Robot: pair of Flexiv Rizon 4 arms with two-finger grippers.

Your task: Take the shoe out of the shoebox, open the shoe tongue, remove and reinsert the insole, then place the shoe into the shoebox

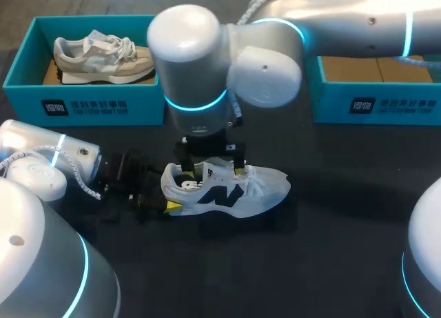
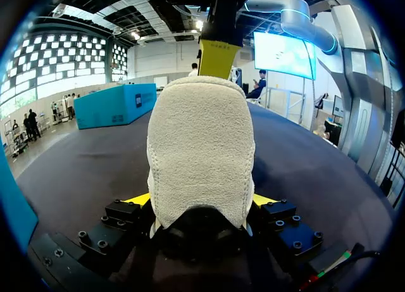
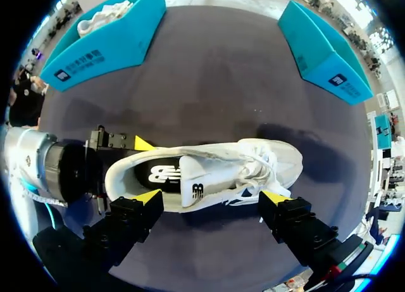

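At my left, left gripper [image 2: 200,201]: clamped on the heel of the shoe [image 1: 231,190], a yellow tip on each side.
Shoe axis: flat on the bench [image 1: 331,263], heel left, toe right.
Right gripper [image 3: 211,197]: fingers apart, spread along that axis above the shoe; I judge it nearer the tongue [image 3: 193,181].

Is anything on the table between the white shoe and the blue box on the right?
Nothing visible lies on the table between the white shoe and that box. The left hand grips the heel; the right hand hangs open above.
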